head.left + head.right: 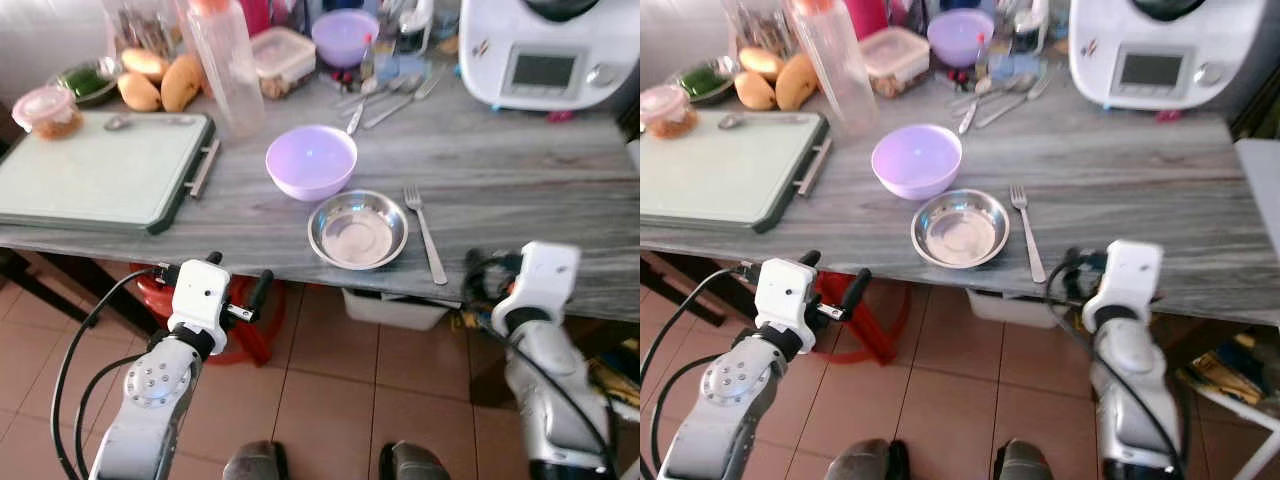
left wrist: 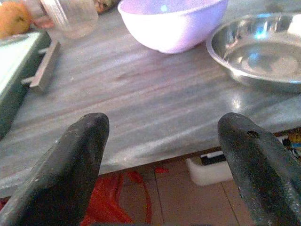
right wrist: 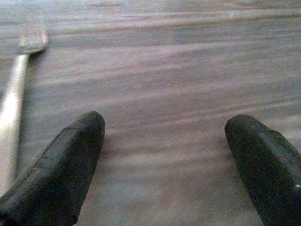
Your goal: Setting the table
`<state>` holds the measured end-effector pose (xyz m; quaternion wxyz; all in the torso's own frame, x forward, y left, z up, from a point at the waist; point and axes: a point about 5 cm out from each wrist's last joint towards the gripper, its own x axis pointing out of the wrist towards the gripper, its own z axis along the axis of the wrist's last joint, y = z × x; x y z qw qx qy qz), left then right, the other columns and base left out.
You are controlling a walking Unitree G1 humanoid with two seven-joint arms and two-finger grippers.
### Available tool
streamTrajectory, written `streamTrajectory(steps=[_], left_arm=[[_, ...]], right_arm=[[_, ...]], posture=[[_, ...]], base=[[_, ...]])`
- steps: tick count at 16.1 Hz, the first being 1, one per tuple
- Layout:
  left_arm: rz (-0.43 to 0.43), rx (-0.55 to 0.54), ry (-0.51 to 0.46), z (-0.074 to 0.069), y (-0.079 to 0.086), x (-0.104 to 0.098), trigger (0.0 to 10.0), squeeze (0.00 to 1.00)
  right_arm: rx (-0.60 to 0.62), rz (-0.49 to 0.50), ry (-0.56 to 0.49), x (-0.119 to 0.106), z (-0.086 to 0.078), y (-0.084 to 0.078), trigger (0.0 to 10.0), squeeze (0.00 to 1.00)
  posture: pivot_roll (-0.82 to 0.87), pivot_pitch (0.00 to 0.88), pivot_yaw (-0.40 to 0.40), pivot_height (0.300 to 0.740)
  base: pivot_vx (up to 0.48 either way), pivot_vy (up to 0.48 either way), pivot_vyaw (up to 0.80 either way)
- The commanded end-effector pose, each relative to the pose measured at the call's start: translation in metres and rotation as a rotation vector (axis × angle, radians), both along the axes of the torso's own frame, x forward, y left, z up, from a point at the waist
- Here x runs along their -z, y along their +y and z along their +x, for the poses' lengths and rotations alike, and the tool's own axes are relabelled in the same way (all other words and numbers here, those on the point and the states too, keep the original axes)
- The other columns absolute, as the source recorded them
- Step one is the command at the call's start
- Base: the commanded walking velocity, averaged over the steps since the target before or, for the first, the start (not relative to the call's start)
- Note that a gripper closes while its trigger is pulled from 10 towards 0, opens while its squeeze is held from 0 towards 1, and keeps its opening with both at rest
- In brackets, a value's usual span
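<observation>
On the grey wooden table [image 1: 500,170] a lilac bowl [image 1: 311,160] stands just behind a shallow steel dish [image 1: 357,229]. A fork [image 1: 424,232] lies to the right of the dish, tines pointing away from me. My left gripper [image 1: 238,272] is open and holds nothing; it hangs in front of the table's near edge, left of the dish. In the left wrist view the left gripper [image 2: 164,122] faces the bowl [image 2: 171,21] and the dish [image 2: 261,54]. My right gripper [image 3: 165,120] is open over the tabletop near the front edge, with the fork [image 3: 14,108] beside it.
A green-edged cutting board [image 1: 100,170] fills the table's left. Behind it are mangoes [image 1: 160,85], a clear bottle [image 1: 225,65] and a lidded box [image 1: 283,55]. Spare cutlery [image 1: 385,95] and a white appliance [image 1: 545,50] stand at the back. A red stool [image 1: 250,330] sits under the table.
</observation>
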<state>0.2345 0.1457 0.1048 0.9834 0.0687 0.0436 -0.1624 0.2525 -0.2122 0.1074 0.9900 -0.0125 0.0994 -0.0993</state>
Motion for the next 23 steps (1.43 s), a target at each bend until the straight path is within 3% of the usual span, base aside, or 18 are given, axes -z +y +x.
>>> streamTrajectory(steps=[1, 6, 15, 23], left_arm=[[0.01, -0.01, 0.002, 0.001, 0.0, 0.003, 10.0, 0.0], [-0.004, -0.024, -0.017, 0.007, -0.003, 0.005, 10.0, 0.0], [-0.003, -0.02, -0.021, 0.006, 0.0, 0.006, 10.0, 0.0], [0.005, -0.017, -0.013, 0.002, 0.002, 0.005, 10.0, 0.0]], right_arm=[[-0.02, 0.011, -0.005, -0.001, -0.001, 0.011, 10.0, 0.0], [-0.03, 0.033, 0.022, 0.006, 0.001, 0.023, 10.0, 0.0], [0.082, -0.057, 0.057, 0.015, -0.022, 0.01, 10.0, 0.0], [0.106, -0.047, 0.082, 0.019, -0.017, 0.009, 10.0, 0.0]], posture=[[0.01, 0.0, 0.069, 0.74], [0.01, 0.0, 0.053, 0.74], [0.0, 0.005, 0.061, 0.74], [0.02, 0.026, 0.064, 0.74]], base=[[0.0, 0.0, 0.0], [0.0, 0.0, 0.0], [0.0, 0.0, 0.0], [0.0, 0.0, 0.0]])
